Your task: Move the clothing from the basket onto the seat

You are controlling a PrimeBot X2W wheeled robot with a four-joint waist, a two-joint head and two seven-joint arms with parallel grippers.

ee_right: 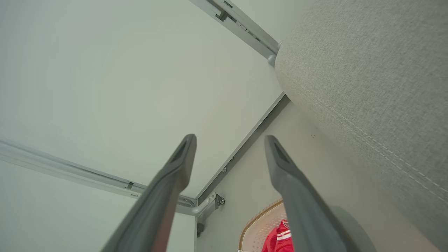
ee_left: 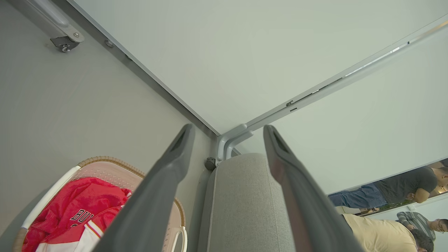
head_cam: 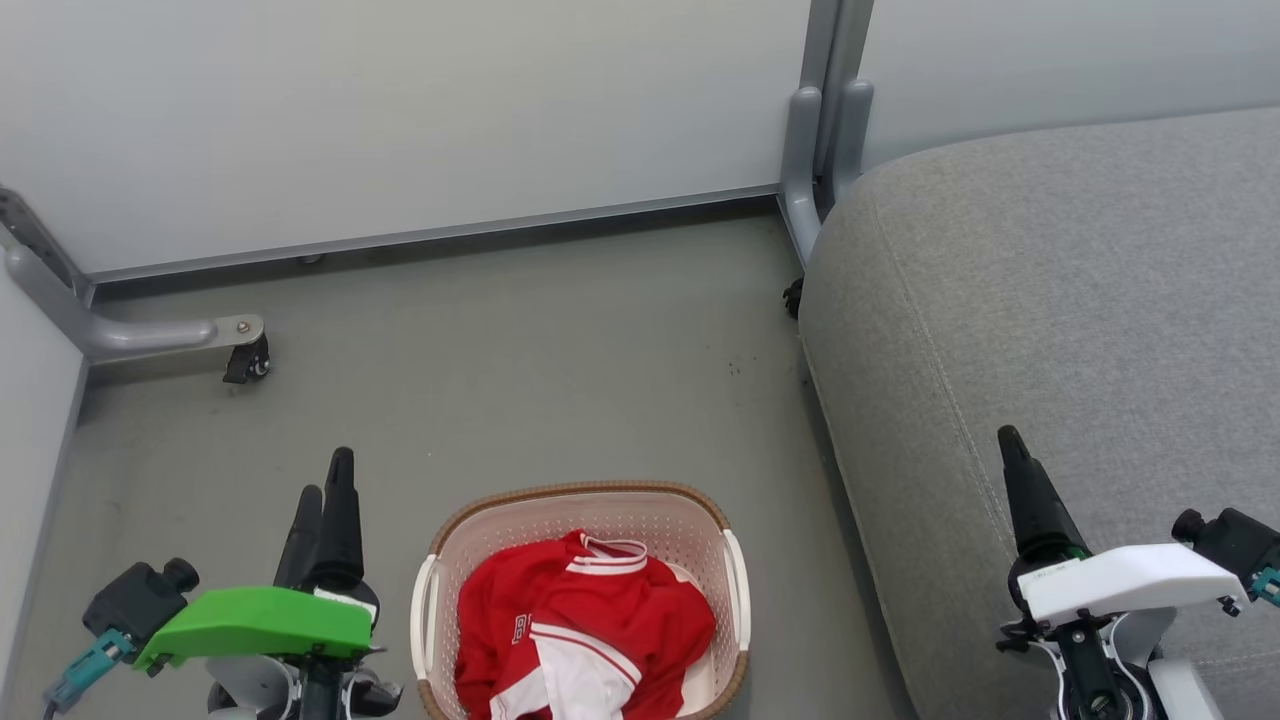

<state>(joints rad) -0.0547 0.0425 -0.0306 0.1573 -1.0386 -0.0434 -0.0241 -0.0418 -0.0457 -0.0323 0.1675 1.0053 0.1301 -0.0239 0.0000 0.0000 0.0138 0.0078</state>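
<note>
sprawling along the right, the seat (head_cam: 1050, 300): big light-grey cushion with a stitched seam. nothing red lies on the part i can see.
floor (head_cam: 500, 350): grey, running from the pale wall panels to the seat. the basket stands on it.
basket (head_cam: 580, 492): cream plastic with holes and a brown woven-look rim. it sits just beside the seat's front edge, between the two arms.
clothing (head_cam: 590, 620): red with white stripes and trim, bunched up inside the basket with a white collar uppermost. i can't tell how many pieces are in the heap.
left gripper (ee_left: 229, 128): held up off to the basket's left, fingers parted with a clear gap and nothing between them.
right gripper (ee_right: 230, 140): up over the seat's edge, fingers likewise spread and empty.
progress: as i judge it, nothing is done yet. every piece has to be lifted out of the basket and laid on the seat.
</note>
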